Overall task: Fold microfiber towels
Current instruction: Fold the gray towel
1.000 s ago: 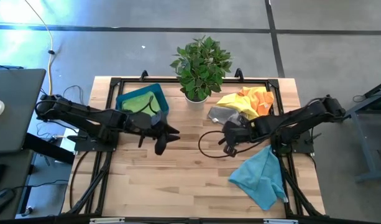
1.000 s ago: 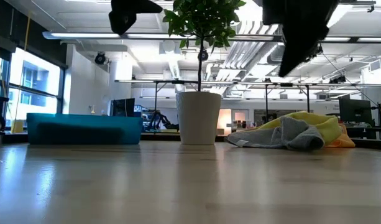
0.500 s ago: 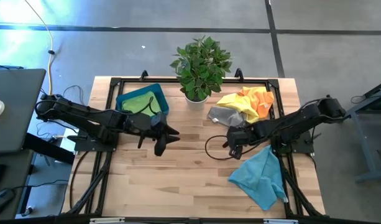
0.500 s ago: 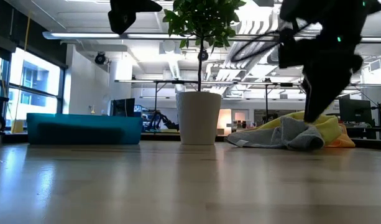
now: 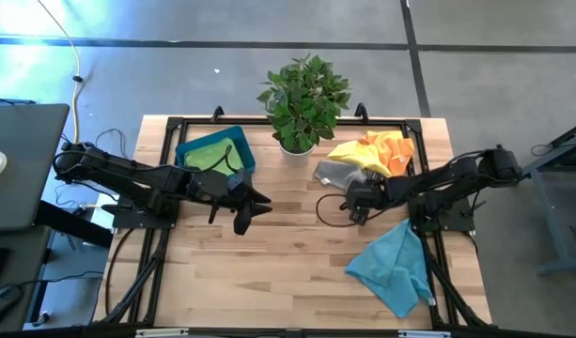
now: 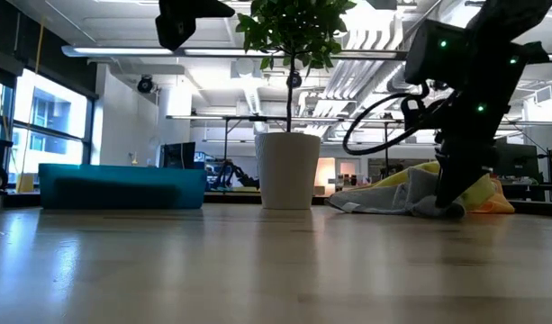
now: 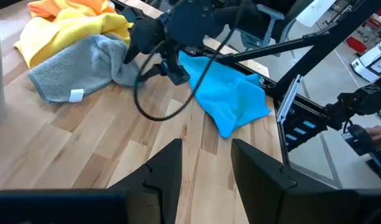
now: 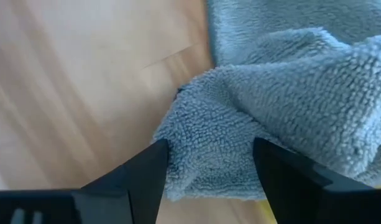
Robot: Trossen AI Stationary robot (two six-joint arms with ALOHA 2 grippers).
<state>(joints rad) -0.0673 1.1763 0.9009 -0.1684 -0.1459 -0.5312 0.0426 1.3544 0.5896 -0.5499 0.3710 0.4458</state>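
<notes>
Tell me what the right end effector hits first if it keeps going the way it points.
The grey towel. The right end effector is open, its fingers straddling the towel's rumpled edge, with the wooden table just beneath; depth is hard to judge.

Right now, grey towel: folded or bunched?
Bunched. The grey towel lies crumpled against the yellow towel, its edges uneven, with the right hand open over one corner.

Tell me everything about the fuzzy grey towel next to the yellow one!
The grey towel is a soft, loopy microfiber cloth, crumpled into a rumpled heap rather than flat or folded. It lies on the wooden table near the plant pot, and the yellow towel leans on it. A small white tag shows at one edge. The right gripper sits right at its bunched corner, jaws open on either side of the fold, not squeezing it yet.
</notes>
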